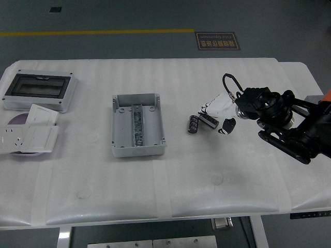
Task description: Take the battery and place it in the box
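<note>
Two dark cylindrical batteries lie right of the table's middle: one lies free, the other rests just under my right hand. That hand comes in from the right, its pale fingers spread above the second battery and its dark thumb lowered beside it. It looks open, with no clear grasp on anything. The grey open box, with a metal rail along its floor, stands to the left of the batteries, apart from the hand. My left arm does not show.
A grey enclosure with a dark lid sits at the far left. In front of it lie white socket plates over a purple disc. A black cable loops above my right wrist.
</note>
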